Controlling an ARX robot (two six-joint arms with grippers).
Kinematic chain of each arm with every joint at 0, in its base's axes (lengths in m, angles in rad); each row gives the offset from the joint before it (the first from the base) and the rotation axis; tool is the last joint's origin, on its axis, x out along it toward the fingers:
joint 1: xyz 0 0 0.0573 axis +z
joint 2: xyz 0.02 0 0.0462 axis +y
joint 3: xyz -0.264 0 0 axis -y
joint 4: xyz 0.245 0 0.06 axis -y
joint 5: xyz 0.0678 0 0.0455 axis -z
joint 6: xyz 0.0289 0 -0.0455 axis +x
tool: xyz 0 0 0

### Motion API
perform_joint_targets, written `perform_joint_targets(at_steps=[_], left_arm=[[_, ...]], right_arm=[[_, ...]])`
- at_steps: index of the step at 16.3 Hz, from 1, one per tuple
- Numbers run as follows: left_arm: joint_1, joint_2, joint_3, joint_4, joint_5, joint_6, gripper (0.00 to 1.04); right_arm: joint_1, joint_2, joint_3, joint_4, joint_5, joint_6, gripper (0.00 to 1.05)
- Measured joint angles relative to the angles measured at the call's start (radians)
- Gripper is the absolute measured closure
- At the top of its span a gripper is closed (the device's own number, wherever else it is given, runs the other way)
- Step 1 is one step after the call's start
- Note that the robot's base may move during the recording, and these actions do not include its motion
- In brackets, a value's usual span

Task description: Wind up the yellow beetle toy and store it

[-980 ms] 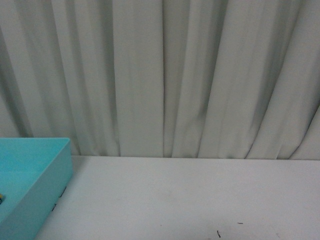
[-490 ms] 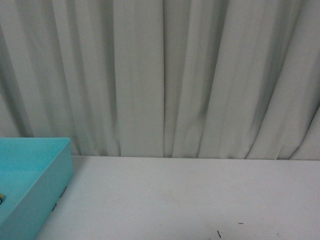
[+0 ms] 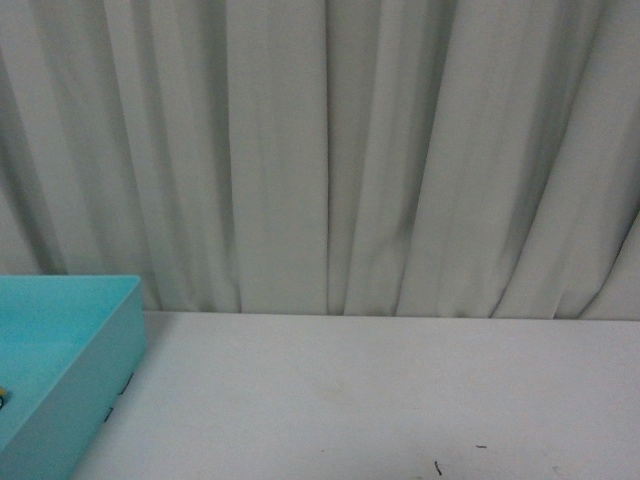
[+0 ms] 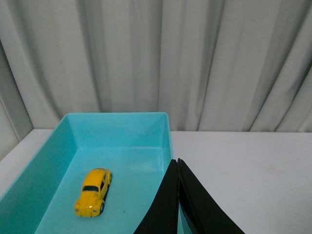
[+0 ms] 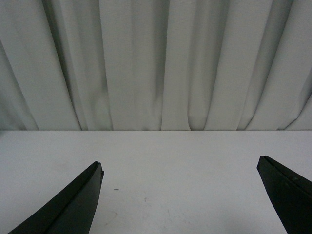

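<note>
Left wrist view: yellow beetle toy (image 4: 92,199) lies inside the turquoise bin (image 4: 165,127); left gripper (image 4: 177,163) pressed together beside it, right gripper (image 5: 180,170) spread. Toy could roll off if still wound.

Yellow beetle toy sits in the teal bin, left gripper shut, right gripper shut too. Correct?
Not quite. The yellow beetle toy does sit in the teal bin, and the left gripper is shut. But the right gripper is open: the right wrist view shows its fingers spread wide apart over bare table.
</note>
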Motion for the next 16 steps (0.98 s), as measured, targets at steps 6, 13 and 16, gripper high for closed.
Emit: perform_joint_targets(at_steps=[6,13,16], left_arm=[[-0.001,-0.229,0.002,-0.213,0.000,0.000,1.03],[-0.001,-0.227,0.000,-0.230,-0.001,0.000,1.03],[-0.001,-0.227,0.000,-0.230,-0.001,-0.001,0.82]], right_arm=[[0.000,0.000,0.000,0.000,0.000,0.000,0.07],[0.000,0.000,0.000,0.000,0.000,0.000,0.07],[0.000,0.000,0.000,0.000,0.000,0.000,0.07]])
